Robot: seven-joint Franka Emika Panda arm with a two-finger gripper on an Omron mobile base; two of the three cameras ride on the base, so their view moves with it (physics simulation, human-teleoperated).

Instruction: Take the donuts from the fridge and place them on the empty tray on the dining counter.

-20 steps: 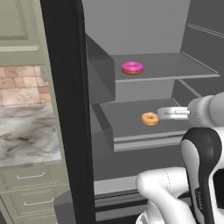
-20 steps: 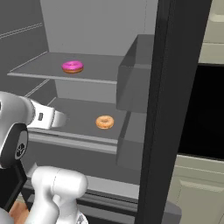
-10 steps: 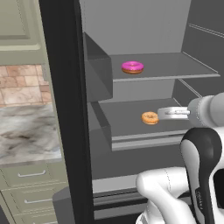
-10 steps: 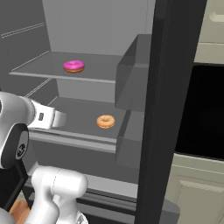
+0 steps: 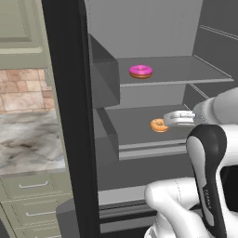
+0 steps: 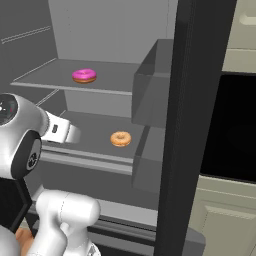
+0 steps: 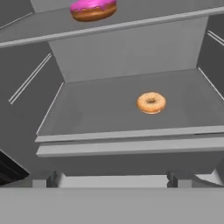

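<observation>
While the orange-tan donut (image 5: 159, 125) lies flat on the fridge's lower shelf (image 5: 139, 128), roughly at that shelf's middle and a little back from its front lip, the pink-frosted donut (image 5: 141, 71) sits on the upper shelf (image 5: 186, 69) above and to the left, also flat and well apart from the orange one. From my hand view the orange-tan donut (image 7: 151, 103) is right of centre on the lower shelf (image 7: 96, 109), and the pink one (image 7: 93, 8) shows at the upper edge, over the lip of the upper shelf (image 7: 52, 26).

My gripper (image 5: 173, 119) is still in front of the shelves (image 5: 65, 93), short of the lower shelf's front lip and well away from the orange-tan donut, though the left base camera shows it just on the donut's right. In the right base view my gripper (image 6: 70, 133) stands clearly apart from that donut (image 6: 120, 138), with bare shelf between them. My jaws are spread wide and hold nothing.

The fridge's interior is grey, and its black door edge (image 6: 192, 100) stands upright to the right of the shelves in the right base view. Beyond that door edge is a black oven front (image 6: 230, 130) over pale cabinet fronts (image 6: 225, 215). On the other side of the fridge, in the left base view, a marble counter (image 5: 28, 144) sits on sage-green drawers (image 5: 32, 204), with a brick-patterned wall (image 5: 25, 90) above it.
</observation>
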